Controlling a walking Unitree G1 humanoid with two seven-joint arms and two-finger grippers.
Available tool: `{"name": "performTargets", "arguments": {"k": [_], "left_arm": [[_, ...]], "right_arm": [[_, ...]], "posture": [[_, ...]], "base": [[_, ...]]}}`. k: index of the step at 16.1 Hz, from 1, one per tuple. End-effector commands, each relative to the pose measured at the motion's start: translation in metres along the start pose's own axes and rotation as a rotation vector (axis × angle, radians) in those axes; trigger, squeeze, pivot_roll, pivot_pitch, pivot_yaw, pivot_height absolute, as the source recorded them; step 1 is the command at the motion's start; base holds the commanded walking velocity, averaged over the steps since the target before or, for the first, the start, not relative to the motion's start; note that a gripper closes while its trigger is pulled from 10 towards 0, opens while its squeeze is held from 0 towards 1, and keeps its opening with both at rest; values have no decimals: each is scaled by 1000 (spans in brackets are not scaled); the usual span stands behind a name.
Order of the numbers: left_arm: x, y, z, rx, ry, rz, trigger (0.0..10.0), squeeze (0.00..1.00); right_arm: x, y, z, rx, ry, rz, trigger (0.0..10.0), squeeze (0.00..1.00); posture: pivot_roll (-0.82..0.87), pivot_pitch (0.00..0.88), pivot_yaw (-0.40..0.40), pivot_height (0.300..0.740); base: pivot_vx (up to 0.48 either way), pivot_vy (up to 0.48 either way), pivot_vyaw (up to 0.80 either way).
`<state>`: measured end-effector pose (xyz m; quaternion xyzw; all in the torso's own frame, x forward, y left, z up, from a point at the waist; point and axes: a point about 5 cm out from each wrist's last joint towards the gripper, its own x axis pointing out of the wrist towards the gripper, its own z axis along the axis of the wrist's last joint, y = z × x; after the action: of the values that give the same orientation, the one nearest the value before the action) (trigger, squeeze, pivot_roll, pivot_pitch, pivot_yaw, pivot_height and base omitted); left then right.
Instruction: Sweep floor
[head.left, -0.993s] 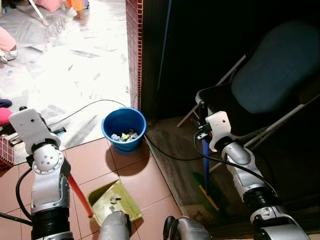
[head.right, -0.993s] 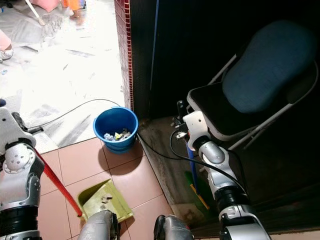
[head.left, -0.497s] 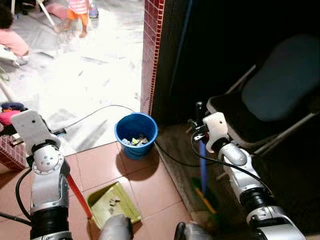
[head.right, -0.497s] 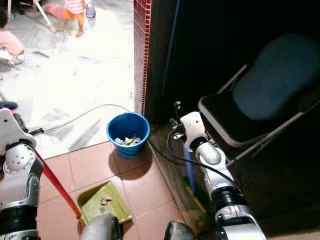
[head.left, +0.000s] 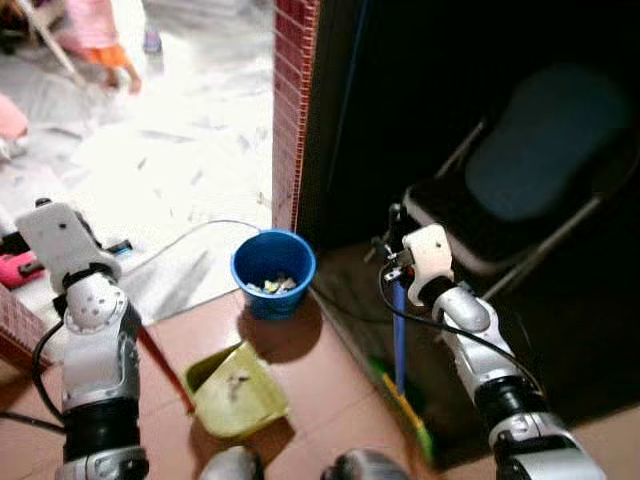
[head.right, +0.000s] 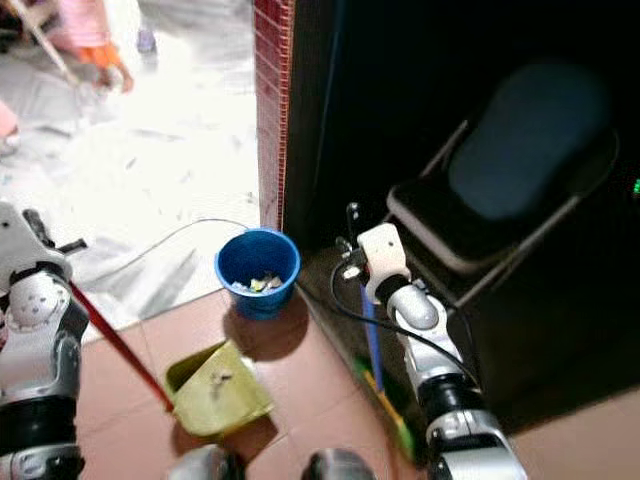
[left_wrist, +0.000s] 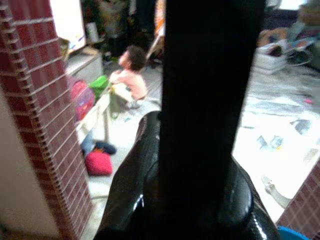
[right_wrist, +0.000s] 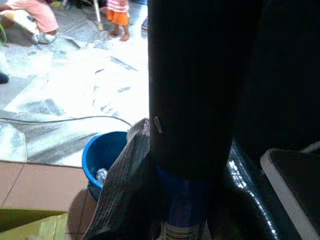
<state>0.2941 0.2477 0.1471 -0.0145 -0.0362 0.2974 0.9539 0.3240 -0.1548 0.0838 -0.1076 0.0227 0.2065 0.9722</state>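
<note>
While the robot stands on the red-brown tile floor (head.left: 330, 380), its left gripper (left_wrist: 200, 165) is closed around the red handle (head.right: 115, 345) of a yellow-green dustpan (head.left: 235, 390). That handle runs down from the left wrist to the pan, which hangs tilted just above the tiles with a few scraps of litter inside it. Just beyond the pan stands a blue bucket (head.left: 272, 272) with bits of rubbish at its bottom, close to the foot of a red brick pillar (head.left: 292, 110).

On the other side, the right gripper (right_wrist: 187, 200) is clamped on the blue handle of a broom (head.left: 399, 335). It hangs nearly upright below the wrist, and its green and yellow head (head.left: 408, 412) rests low at the edge of the dark doorway. A folding chair (head.left: 520, 180) with a dark padded seat and back stands just beside the right arm in the shadow. A thin cable (head.left: 190, 235) curves over the pale floor (head.left: 170, 150) beyond the tiles toward the bucket. Farther out on that bright floor, a small person in pink and orange (head.left: 95, 35) stands near the top edge, blurred.
</note>
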Motion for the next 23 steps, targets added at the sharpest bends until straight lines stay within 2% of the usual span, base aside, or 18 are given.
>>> {"name": "performTargets", "arguments": {"k": [1, 7, 14, 17, 23], "left_arm": [[3, -1, 14, -10, -55, -8, 10000, 0], [-1, -8, 10, -27, -29, -36, 10000, 0], [5, -6, 17, -33, -53, -24, 10000, 0], [5, -14, 24, -89, -79, -63, 10000, 0], [32, -17, 79, -178, -237, -12, 10000, 0]], "right_arm": [[-2, -5, -1, -1, 7, -15, 10000, 0], [-1, -2, -3, 3, 12, -14, 10000, 0], [-2, -2, -5, 6, 18, -19, 10000, 0], [-3, -1, -6, 25, 12, -44, 10000, 0], [0, 2, -3, 32, 1, -50, 10000, 0]], "posture": [[-30, 53, -32, 740], [-29, 45, -30, 740], [-29, 45, -31, 740], [-29, 32, -33, 740], [-34, 30, -30, 740]], "base": [[0, 480, 0], [0, 480, 0], [0, 480, 0], [0, 0, 0], [0, 0, 0]]}}
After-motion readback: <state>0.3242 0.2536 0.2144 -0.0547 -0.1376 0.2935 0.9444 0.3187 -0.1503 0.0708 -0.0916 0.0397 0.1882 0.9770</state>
